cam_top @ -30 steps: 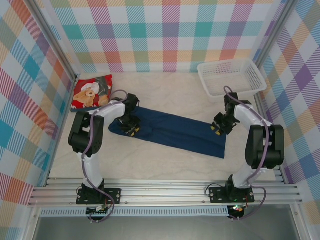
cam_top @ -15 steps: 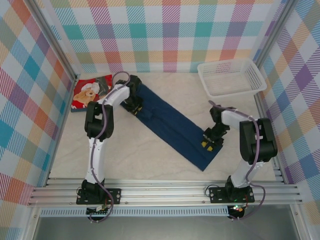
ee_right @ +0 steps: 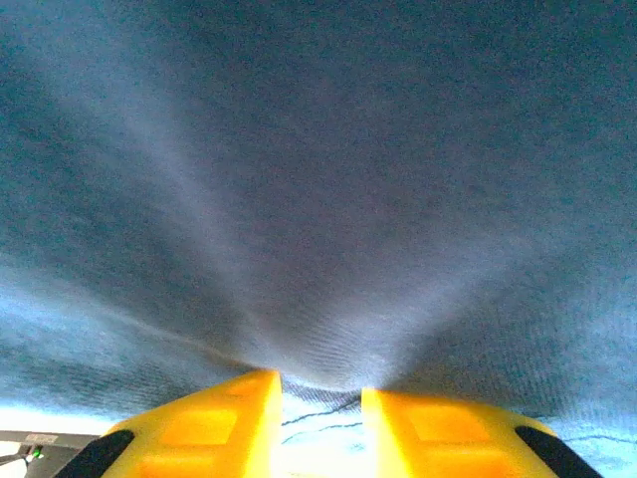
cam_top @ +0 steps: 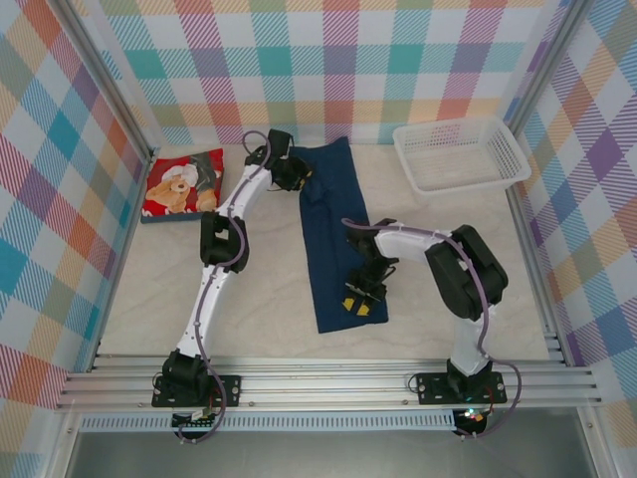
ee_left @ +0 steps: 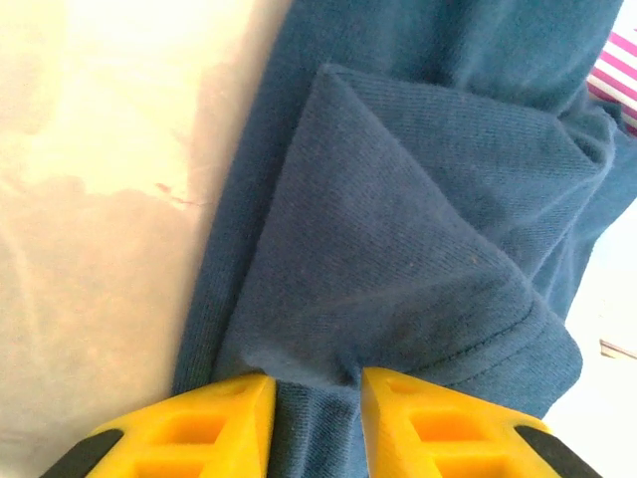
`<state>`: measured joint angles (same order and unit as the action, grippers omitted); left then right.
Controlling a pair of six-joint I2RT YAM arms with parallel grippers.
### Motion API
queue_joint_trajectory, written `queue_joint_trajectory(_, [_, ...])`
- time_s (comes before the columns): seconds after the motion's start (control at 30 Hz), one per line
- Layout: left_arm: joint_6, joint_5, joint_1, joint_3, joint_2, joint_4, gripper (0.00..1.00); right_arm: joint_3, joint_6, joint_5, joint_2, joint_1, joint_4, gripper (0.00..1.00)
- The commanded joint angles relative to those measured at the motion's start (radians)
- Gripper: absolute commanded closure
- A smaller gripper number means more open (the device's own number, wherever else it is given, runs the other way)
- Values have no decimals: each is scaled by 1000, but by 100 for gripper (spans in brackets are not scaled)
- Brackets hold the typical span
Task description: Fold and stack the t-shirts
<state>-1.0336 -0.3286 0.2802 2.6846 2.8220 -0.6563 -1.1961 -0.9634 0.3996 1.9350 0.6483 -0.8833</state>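
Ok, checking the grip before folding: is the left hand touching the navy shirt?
Touching. In the left wrist view, the left hand pinches a bunched fold of the navy shirt between its fingers.

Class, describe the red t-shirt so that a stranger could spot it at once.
Start at the pale table and go to its far left corner. The folded red t-shirt lies there; unlike the long navy t-shirt, it shows a teddy bear.
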Motion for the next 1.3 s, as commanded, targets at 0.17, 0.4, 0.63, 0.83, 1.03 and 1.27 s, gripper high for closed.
queue_joint_trajectory(0.17, [71,21,9,-23,-31,-125,63,-127,-38,30,77,65,23,72])
queue_joint_trajectory(0.4, [217,240,10,-502,-501,-231,52,-147,70,-171,-125,4,-109,53])
queue_joint_trajectory(0.63, [233,36,175,-1401,-1097,-71,56,127,235,-14,-359,-138,-19,55])
queue_joint_trajectory(0.83, [139,-42,343,-1779,-1319,11,53,321,268,149,-371,-145,153,55])
queue_joint_trajectory(1.03, [26,-46,415,-1920,-1313,162,50,373,233,177,-328,-147,231,55])
queue_joint_trajectory(1.27, [-68,-3,472,-1937,-1244,296,51,400,206,183,-288,-147,281,58])
